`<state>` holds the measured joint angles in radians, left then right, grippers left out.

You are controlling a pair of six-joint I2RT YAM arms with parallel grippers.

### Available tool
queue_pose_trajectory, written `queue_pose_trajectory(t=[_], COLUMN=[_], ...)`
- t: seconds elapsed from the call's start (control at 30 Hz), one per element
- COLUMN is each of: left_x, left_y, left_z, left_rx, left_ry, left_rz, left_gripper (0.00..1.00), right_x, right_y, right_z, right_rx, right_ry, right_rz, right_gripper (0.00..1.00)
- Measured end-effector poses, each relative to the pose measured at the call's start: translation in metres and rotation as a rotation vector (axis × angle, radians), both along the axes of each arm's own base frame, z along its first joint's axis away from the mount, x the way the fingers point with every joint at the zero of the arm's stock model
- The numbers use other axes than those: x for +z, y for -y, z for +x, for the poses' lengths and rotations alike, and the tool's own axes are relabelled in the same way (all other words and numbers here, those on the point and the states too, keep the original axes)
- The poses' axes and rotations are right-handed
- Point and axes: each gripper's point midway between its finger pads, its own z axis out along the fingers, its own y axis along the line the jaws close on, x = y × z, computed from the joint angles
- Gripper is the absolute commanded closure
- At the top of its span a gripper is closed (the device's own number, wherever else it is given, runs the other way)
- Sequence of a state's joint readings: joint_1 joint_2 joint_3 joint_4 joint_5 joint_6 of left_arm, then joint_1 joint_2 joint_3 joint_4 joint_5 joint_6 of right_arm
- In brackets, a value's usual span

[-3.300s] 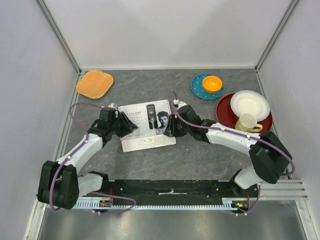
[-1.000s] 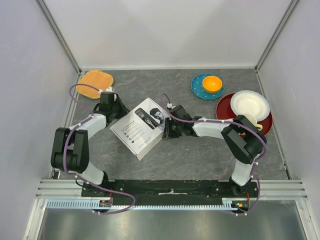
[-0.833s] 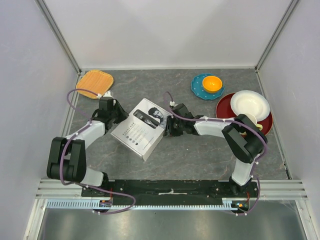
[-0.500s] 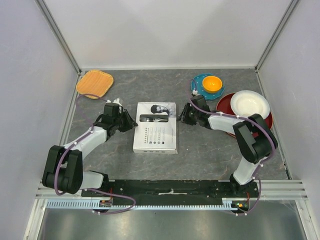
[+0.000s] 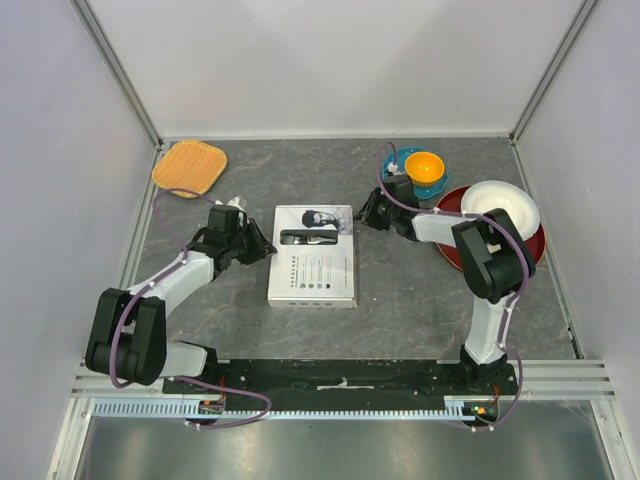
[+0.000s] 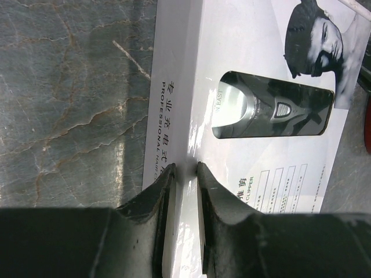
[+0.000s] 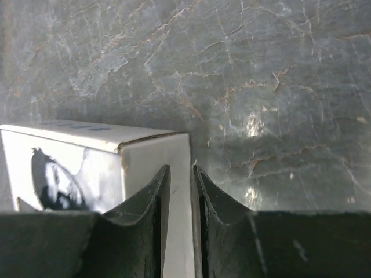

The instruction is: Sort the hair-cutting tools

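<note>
The left gripper (image 6: 186, 168) lay low at the left edge of the white box (image 5: 312, 270), a little left of the middle of the overhead view. Its two fingers were parted by only a slim slit, through which white card showed, and nothing was clamped between them. Whether the tips touched the box could not be told. The right gripper (image 7: 181, 169) sat at the box's upper right corner, its fingers likewise narrowly apart and holding nothing. In the right wrist view its tips pointed at the short white side wall of that corner, and contact could not be made out there either. The box lay flat on the grey marbled table (image 5: 400, 300), between the two grippers. The silver-and-black clipper (image 6: 272, 110) showed as a dark oblong on the upper part of the lid, lying crosswise just below a man's portrait (image 6: 319, 40). Whether it was printed or seen through a window could not be told. An orange woven mat (image 5: 189, 167) lay in the upper left of the overhead view. A blue dish (image 5: 400, 175) carrying an orange bowl (image 5: 425, 166) stood at the upper right. Just below and to the right of it, a white plate (image 5: 505, 197) rested on a red plate (image 5: 537, 240), both partly covered by the right arm.
</note>
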<state>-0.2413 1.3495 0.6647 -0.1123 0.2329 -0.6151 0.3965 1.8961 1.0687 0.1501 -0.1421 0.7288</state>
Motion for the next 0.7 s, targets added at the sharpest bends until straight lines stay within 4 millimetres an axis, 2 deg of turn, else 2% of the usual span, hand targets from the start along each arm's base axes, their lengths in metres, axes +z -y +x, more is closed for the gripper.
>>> queue_pose_trajectory(t=[0.17, 0.27, 0.37, 0.43, 0.53, 0.7], left_x=[0.0, -0.001, 0.0, 0.003, 0.01, 0.033], left_y=[0.001, 0.002, 0.0, -0.004, -0.021, -0.047], left_z=[0.001, 0.002, 0.002, 0.001, -0.009, -0.022], left_rx=[-0.004, -0.008, 0.011, 0.042, 0.112, 0.213], left_ry=[-0.012, -0.02, -0.031, -0.03, -0.027, 0.025], left_rz=[-0.003, -0.007, -0.004, 0.011, 0.078, 0.145], left_gripper=[0.74, 0.75, 0.74, 0.71, 0.68, 0.68], right_x=[-0.021, -0.021, -0.022, -0.022, -0.011, 0.027], right_y=[-0.009, -0.013, -0.009, 0.0, 0.018, 0.046], right_z=[0.008, 0.012, 0.013, 0.009, -0.003, -0.013], right_rx=[0.046, 0.063, 0.036, -0.014, -0.083, -0.176], right_ry=[-0.016, 0.0, 0.002, -0.001, 0.004, 0.045], right_rz=[0.033, 0.059, 0.037, -0.008, -0.071, -0.133], right_gripper=[0.75, 0.8, 0.8, 0.8, 0.8, 0.8])
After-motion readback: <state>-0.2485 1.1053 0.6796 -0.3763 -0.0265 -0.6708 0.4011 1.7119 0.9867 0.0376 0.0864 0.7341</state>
